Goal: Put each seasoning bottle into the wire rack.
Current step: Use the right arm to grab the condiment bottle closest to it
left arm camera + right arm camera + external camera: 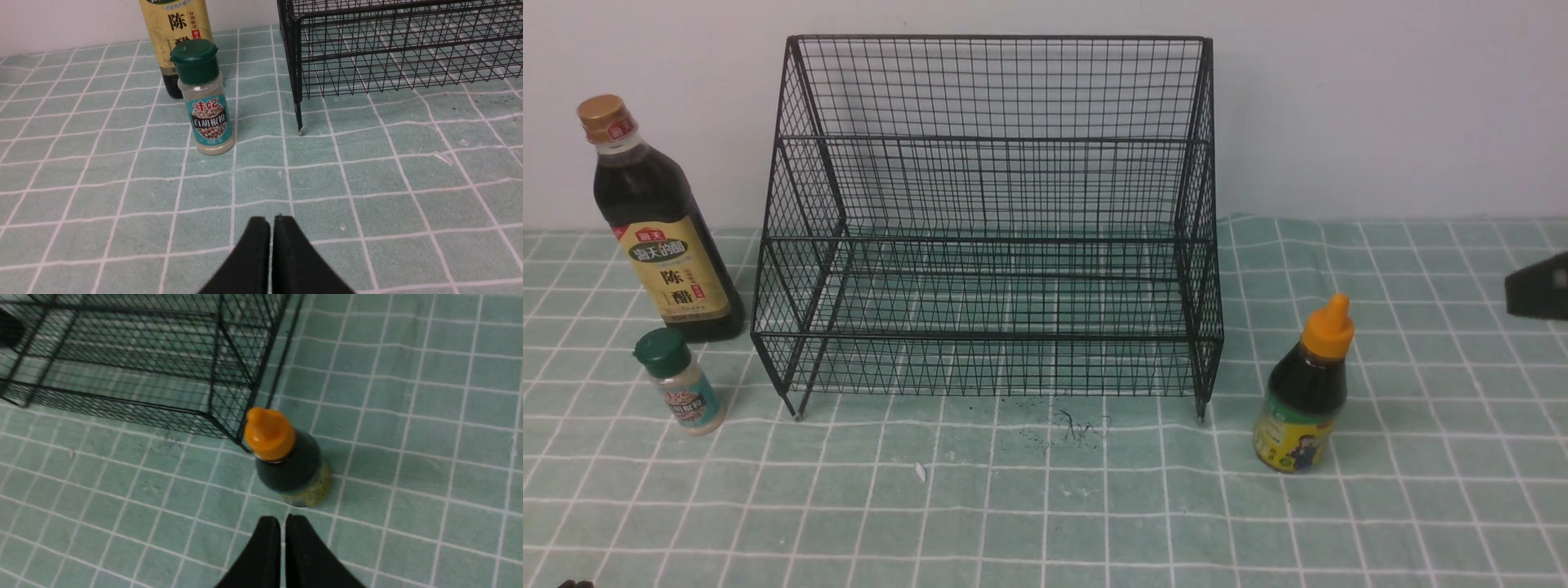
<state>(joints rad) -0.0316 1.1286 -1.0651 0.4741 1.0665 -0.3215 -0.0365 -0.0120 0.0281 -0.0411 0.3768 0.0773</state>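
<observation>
In the front view, you have the wire rack (1013, 335) set back by the worktop's (1045, 498) far edge, midway along, its open side towards you, probably so that bottles can go straight in. The vinegar bottle (674, 237) stands towards the far-left corner, with the green-capped shaker (682, 384) nearer you, likely left there for your left arm. The orange-nozzled squeeze bottle (1303, 392) is upright between the rack and the worktop's right edge, presumably for your right arm. In the left wrist view, your left tool (272, 218) is clenched with nothing in it, pointed at bare worktop short of the shaker, so you'd need to part its fingers before any grasp. In the right wrist view, your right tool (282, 518) is also closed up and holding nothing, its tips near the squeeze bottle, which suggests an approach to that one first. Count three bottles, one of each kind, all outside the rack, one rack and two tools.
</observation>
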